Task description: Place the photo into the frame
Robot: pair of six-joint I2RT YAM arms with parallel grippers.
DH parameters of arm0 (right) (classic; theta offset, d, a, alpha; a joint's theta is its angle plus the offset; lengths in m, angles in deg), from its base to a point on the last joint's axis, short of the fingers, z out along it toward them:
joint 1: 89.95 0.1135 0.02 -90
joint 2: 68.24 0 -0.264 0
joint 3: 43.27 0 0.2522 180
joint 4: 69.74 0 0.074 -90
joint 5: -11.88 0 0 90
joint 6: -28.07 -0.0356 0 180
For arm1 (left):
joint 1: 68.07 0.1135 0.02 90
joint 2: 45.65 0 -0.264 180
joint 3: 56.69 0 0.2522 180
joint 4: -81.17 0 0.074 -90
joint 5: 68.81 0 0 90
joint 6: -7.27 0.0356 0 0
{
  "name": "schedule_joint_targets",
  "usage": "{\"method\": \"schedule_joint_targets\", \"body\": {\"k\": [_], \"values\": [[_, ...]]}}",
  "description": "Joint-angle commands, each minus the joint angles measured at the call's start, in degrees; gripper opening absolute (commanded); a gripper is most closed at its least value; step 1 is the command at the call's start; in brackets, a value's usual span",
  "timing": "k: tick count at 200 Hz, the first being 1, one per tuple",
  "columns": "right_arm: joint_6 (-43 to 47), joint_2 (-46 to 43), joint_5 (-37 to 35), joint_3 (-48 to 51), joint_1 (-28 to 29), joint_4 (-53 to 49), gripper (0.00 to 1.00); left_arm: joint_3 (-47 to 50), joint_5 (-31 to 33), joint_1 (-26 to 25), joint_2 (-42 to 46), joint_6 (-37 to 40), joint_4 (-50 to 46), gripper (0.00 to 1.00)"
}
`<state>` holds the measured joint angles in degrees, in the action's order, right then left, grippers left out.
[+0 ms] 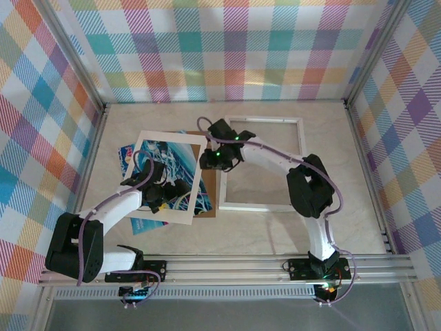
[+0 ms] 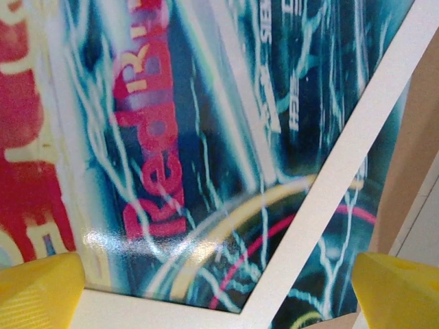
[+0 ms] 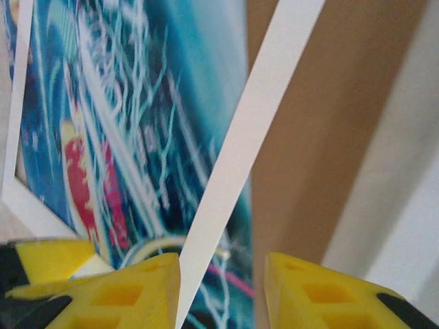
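Red "RedBu" lettering on photo (image 2: pixel 206 137)

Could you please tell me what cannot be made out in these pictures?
The photo: top view, mostly under the mat and left arm.
The frame: top view, left edge partly behind the right arm.
The right hand: right wrist view blurred, contact with mat unclear.

The pale table (image 1: pixel 275 234) holds the white frame (image 1: pixel 265 119) on the right. On the left lie the photo (image 1: pixel 128 153) and a brown board (image 1: pixel 208 209) (a cream border (image 1: pixel 172 137) sits on top).
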<state>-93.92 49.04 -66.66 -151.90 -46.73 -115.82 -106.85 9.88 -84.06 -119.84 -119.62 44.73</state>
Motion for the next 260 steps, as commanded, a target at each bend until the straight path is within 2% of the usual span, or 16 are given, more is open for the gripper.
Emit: {"method": "schedule_joint_targets", "body": {"k": [1,41,84,137,185,206,235,260], "values": [[-4.2,2.5,2.8,1.2,1.8,2.3,0.37,2.2,0.2,0.2,-0.2,-1.1,1.6,1.00],[-8.4,7.3,0.0,-1.7,2.9,5.4,0.35,5.7,0.2,0.1,1.4,-1.5,3.8,1.00],[-8.8,10.6,-6.8,-4.3,2.8,6.5,0.34,7.4,0.2,0.2,1.0,-1.3,5.0,1.00],[-8.8,16.0,-8.1,-9.1,2.7,6.2,0.34,7.3,-0.3,0.2,-0.1,-0.5,5.4,1.00],[-9.8,16.1,-13.8,-8.2,2.7,4.9,0.36,7.7,-0.7,0.1,-0.1,-0.8,6.2,1.00],[-9.7,17.0,-13.7,-9.3,3.0,4.6,0.38,8.0,-1.1,0.2,-0.2,-1.1,6.2,1.00],[-10.8,20.0,-9.7,-12.3,3.6,4.3,0.41,8.0,-1.8,0.2,-1.1,-1.0,8.7,1.00],[-12.1,19.5,-4.3,-10.0,3.6,10.8,0.42,8.0,-2.1,0.2,-1.9,-1.0,9.5,1.00]]}}
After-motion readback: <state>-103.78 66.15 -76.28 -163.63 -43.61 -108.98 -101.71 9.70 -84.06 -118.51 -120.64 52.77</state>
